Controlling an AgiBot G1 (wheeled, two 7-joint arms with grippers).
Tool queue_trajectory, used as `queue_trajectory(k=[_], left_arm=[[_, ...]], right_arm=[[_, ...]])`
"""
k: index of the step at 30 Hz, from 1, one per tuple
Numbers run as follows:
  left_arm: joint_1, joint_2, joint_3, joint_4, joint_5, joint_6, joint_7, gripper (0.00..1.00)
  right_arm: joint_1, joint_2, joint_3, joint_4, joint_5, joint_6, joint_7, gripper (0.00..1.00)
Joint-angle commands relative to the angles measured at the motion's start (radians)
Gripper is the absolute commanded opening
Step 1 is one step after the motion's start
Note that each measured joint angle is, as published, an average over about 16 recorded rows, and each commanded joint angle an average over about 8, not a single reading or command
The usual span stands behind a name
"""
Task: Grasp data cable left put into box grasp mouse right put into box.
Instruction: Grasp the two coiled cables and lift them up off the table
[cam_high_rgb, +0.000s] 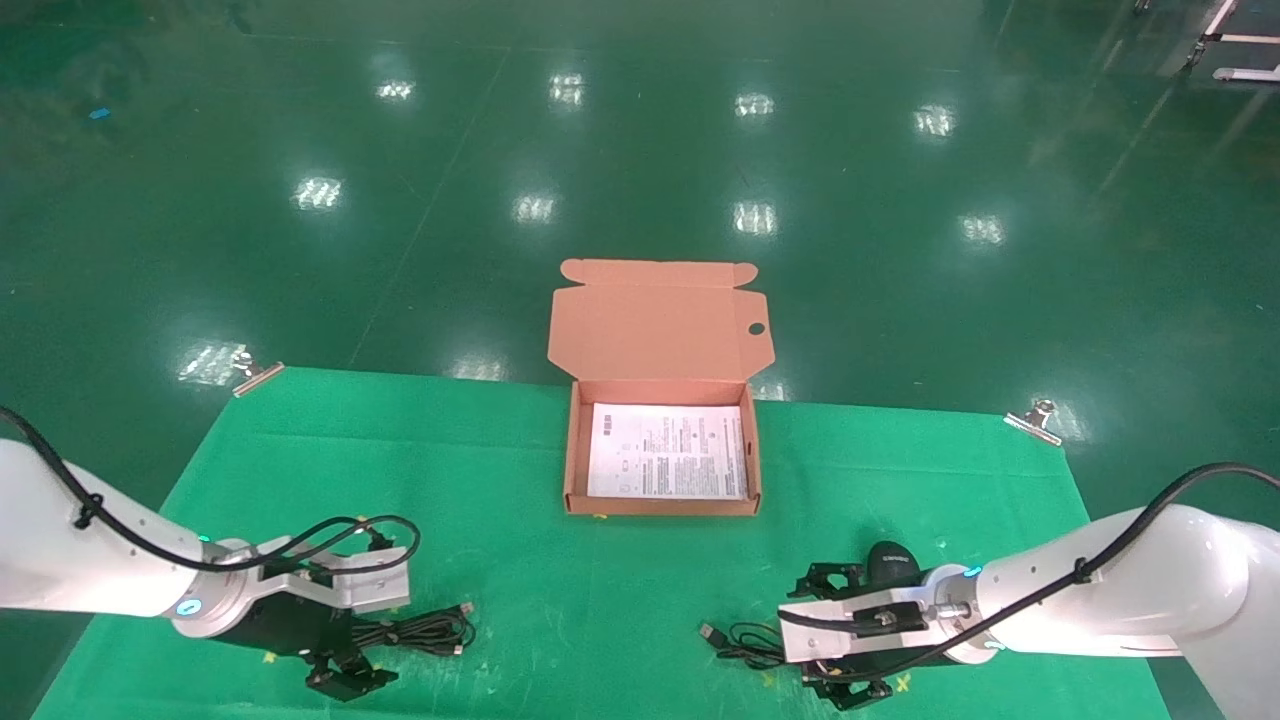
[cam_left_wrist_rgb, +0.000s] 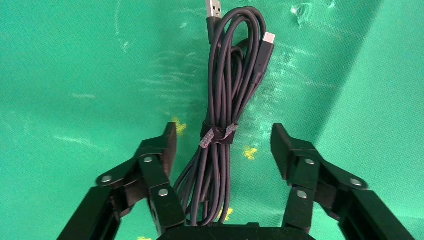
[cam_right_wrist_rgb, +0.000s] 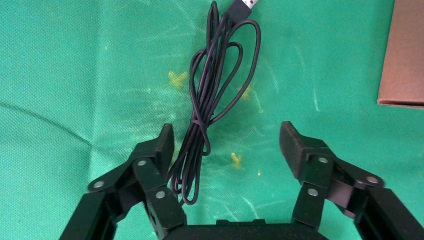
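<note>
Your left gripper (cam_left_wrist_rgb: 224, 142) hangs spread wide astride the tied data cable (cam_left_wrist_rgb: 227, 100) on the green cloth (cam_high_rgb: 600, 600); your right gripper (cam_right_wrist_rgb: 227, 145), also spread, straddles the mouse cord (cam_right_wrist_rgb: 210, 100), the mouse (cam_high_rgb: 893, 562) beside it. Only a printed leaflet lies in the box (cam_high_rgb: 570, 450) yet; next, lower and close on the bundle's tie.

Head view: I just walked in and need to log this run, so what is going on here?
A two-armed robot is packing accessories into the shallow orange-brown cardboard box, which stands open with only a white printed leaflet inside. The left hand is open, straddling the tied bundle of thin black data cable on the green cloth. The right hand is open over the small black oval mouse's coiled cord. Nothing is gripped yet.
</note>
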Motion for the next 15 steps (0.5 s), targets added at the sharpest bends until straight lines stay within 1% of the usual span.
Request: queue_trajectory(k=[1, 15], left_arm=[[0.000, -0.001, 0.000, -0.002, 0.000, 0.001, -0.001, 0.00], [0.001, -0.002, -0.001, -0.006, -0.001, 0.003, -0.003, 0.00]], right_arm=[[0.000, 0.001, 0.000, 0.002, -0.001, -0.001, 0.001, 0.00], [0.000, 0.001, -0.001, 0.005, -0.001, -0.004, 0.002, 0.00]])
